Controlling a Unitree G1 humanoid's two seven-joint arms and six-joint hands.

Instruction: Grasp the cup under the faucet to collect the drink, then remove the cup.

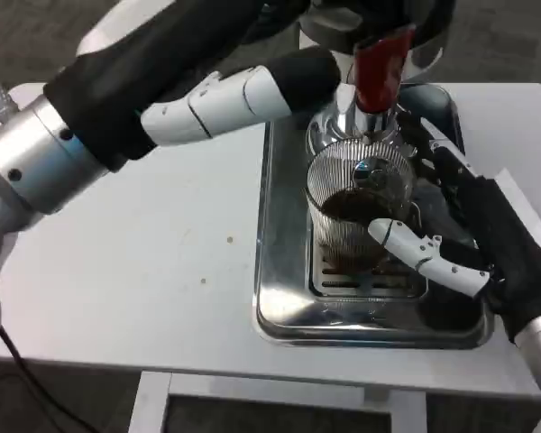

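Both hands are working in the head view: your right hand [460,244] is wrapping its fingers around the ribbed clear glass cup [359,203], which is held up above the shiny steel drip tray [279,271] under the red-handled faucet [379,77], dark drink inside. Your left hand [243,90] is reaching to the tap lever, grip hidden, so you are risking overfilling or slopping drink if you pull away tilted.

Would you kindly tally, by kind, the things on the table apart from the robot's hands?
Cup, ribbed clear glass with dark drink: 1
Faucet with red handle: 1
Metal tray: 1
Total: 3
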